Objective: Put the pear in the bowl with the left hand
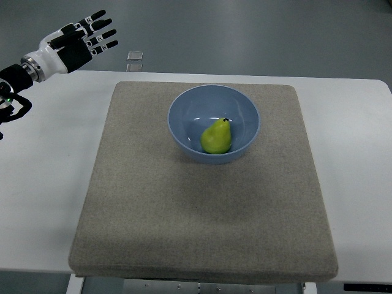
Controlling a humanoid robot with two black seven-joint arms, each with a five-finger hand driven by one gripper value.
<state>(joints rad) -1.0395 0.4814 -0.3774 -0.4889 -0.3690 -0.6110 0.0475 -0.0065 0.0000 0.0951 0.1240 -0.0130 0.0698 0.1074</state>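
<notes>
At the upper left we see the left robot hand, black-and-white with its fingers spread wide and holding nothing, raised beyond the far left corner of the white worktop and well apart from everything else. Moving right, we find a square grey felt-like mat covering most of the worktop, and on its far half stands a round light-blue bowl. Inside that bowl, toward its right and near side, lies the yellow-green pear, with its dark stem end pointing away from us.
</notes>
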